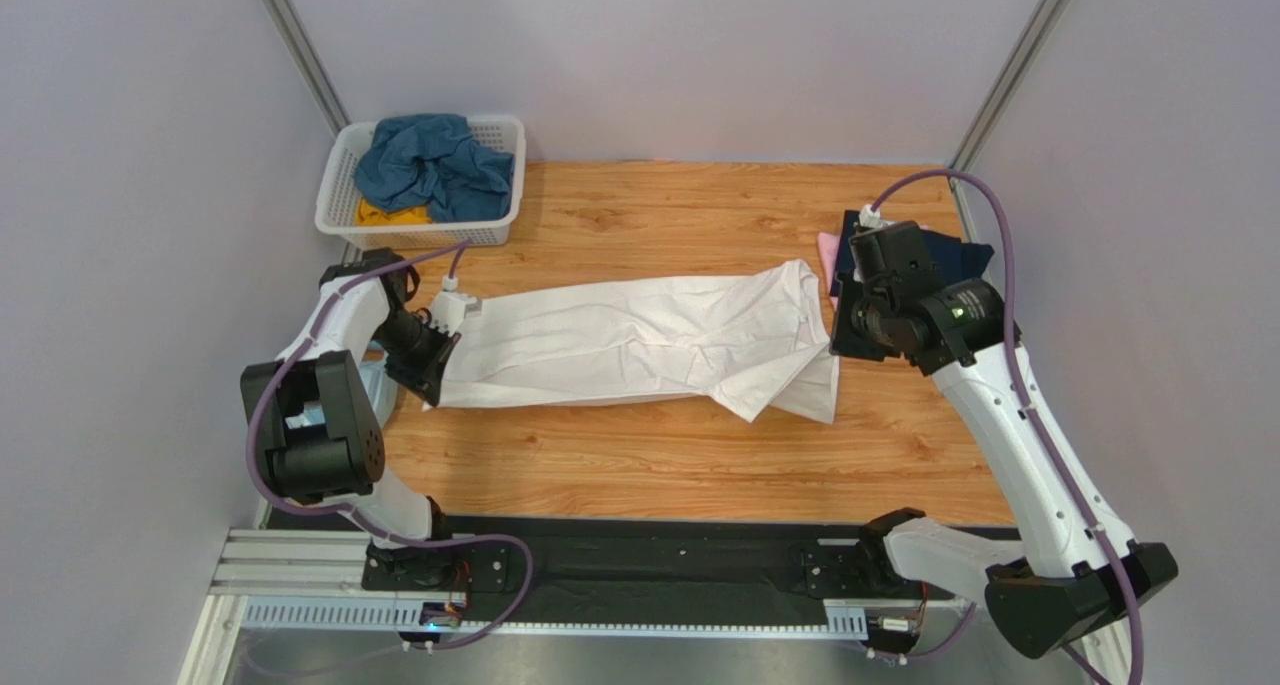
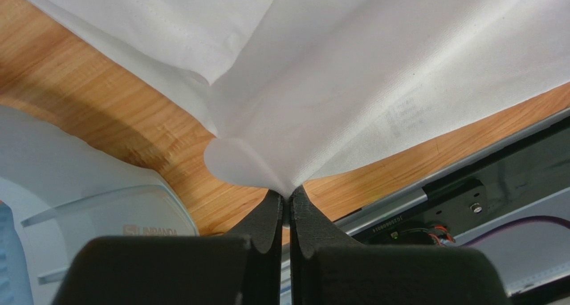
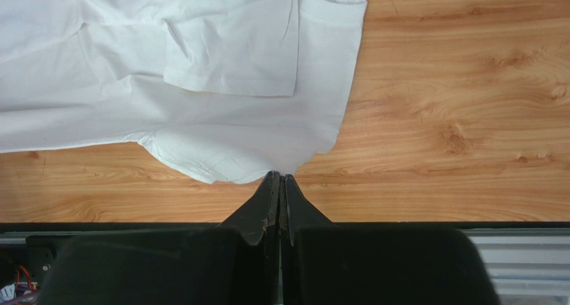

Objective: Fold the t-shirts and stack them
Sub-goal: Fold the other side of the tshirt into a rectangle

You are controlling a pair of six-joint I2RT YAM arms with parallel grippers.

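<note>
Left fingers [image 2: 266,219] pinch a corner of the white t-shirt [image 1: 631,340], fully closed; right fingers [image 3: 262,201], closed, nip only its hem edge, so tension between arms could slip it free.

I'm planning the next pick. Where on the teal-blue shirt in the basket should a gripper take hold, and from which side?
Pinch a raised fold at the top of the teal-blue shirt, coming straight down from above. It lies crumpled in a heap in the white basket, whose walls block a sideways approach, while its bunched ridges probably give two fingers something to close on.
</note>
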